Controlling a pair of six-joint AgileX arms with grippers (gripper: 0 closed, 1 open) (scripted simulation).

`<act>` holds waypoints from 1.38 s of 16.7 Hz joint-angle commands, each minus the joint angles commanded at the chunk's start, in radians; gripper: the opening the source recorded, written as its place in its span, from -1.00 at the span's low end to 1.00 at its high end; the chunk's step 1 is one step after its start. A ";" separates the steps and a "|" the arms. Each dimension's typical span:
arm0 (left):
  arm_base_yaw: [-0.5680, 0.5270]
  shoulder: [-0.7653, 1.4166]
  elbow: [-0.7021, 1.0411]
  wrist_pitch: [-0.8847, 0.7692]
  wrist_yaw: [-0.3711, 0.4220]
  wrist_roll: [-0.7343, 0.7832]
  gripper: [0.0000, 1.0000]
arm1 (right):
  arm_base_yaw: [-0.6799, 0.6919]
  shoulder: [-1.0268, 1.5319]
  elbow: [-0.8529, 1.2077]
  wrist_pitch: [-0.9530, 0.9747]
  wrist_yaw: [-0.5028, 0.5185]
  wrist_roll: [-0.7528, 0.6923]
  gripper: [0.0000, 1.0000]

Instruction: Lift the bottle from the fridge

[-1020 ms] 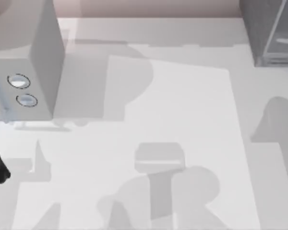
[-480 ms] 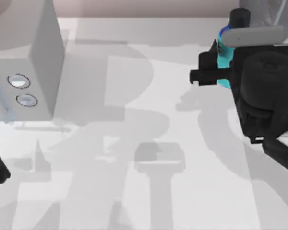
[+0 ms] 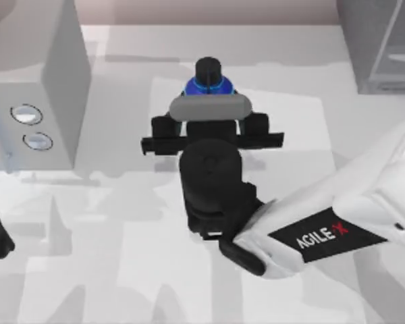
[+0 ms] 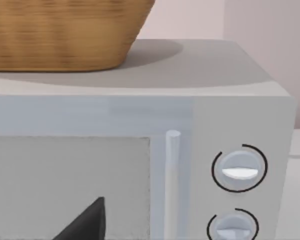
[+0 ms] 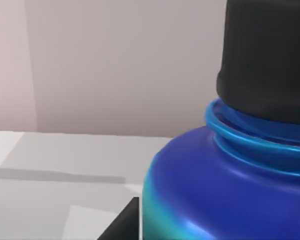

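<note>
bottle (image 3: pixel 208 79) (mid-table) left of fridge (image 3: pixel 381 47)

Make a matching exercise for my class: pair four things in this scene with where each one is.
Things:
1. bottle
2. fridge
3. basket
4. box with two dials

Places:
A. far right corner of the table
B. on top of the dial box
C. left side of the table
D. at the right claw, mid-table

Pairs: 1-D, 2-A, 3-B, 4-C

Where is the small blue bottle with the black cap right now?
In the top view, the small blue bottle with the black cap sits mid-table toward the far edge, at the right gripper, between the grey two-dial box and the grey fridge.
</note>
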 joint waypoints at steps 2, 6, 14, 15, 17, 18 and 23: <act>0.000 0.000 0.000 0.000 0.000 0.000 1.00 | 0.028 0.048 0.042 0.043 0.030 -0.004 -1.00; 0.000 0.000 0.000 0.000 0.000 0.000 1.00 | 0.033 0.056 0.050 0.051 0.035 -0.005 -1.00; 0.000 0.000 0.000 0.000 0.000 0.000 1.00 | -0.042 0.194 0.177 0.046 -0.037 -0.012 -1.00; 0.000 0.000 0.000 0.000 0.000 0.000 1.00 | -0.054 0.214 0.203 0.049 -0.049 -0.010 -1.00; 0.000 0.000 0.000 0.000 0.000 0.000 1.00 | -0.069 0.237 0.234 0.052 -0.065 -0.009 -1.00; 0.000 0.000 0.000 0.000 0.000 0.000 1.00 | -0.069 0.238 0.235 0.052 -0.065 -0.009 -1.00; 0.000 0.000 0.000 0.000 0.000 0.000 1.00 | -0.069 0.238 0.235 0.052 -0.065 -0.009 -0.70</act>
